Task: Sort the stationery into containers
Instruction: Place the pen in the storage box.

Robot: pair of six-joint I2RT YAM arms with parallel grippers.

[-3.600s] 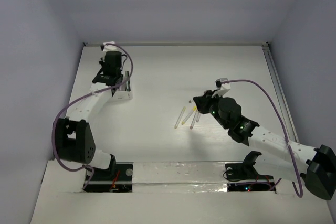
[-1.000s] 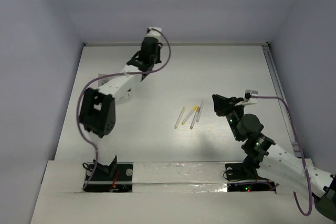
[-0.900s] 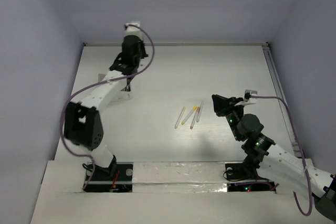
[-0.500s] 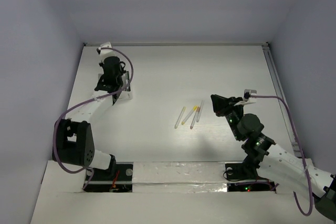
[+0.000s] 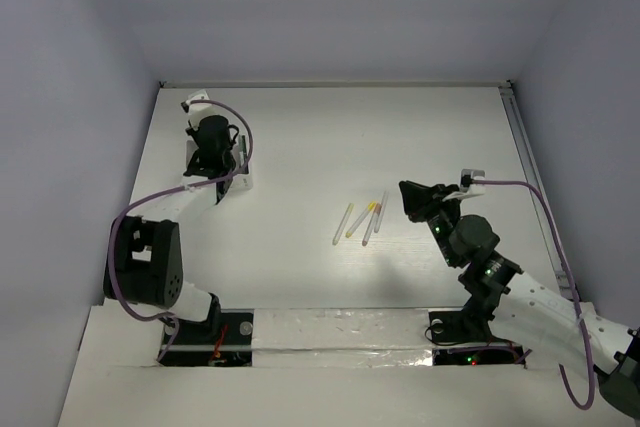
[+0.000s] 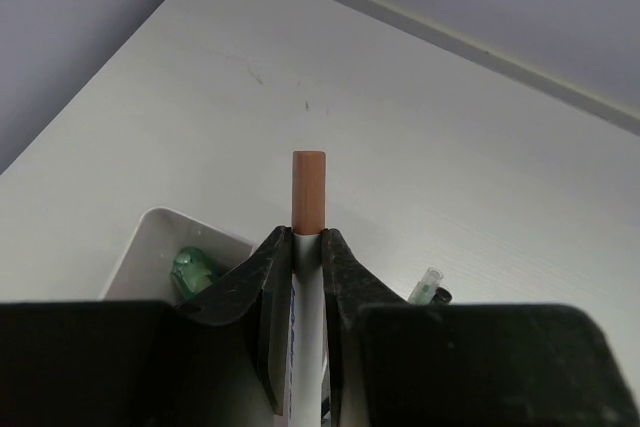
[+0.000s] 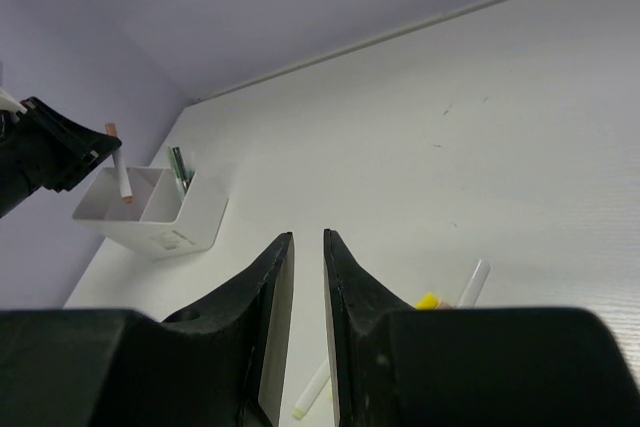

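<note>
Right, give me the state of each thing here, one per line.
left gripper: shut on the orange-capped pen, upright over the tray
right gripper: slightly open, empty
tray: upright, with a standing pen inside
loose pens: lying flat on the table

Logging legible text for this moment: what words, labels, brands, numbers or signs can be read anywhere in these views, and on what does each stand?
No text here is clear enough to quote.
Blue print on the barrel of the white pen held in the left gripper: too blurred to read.
Small dark mark low on the side wall of the white tray: too small to read.
</note>
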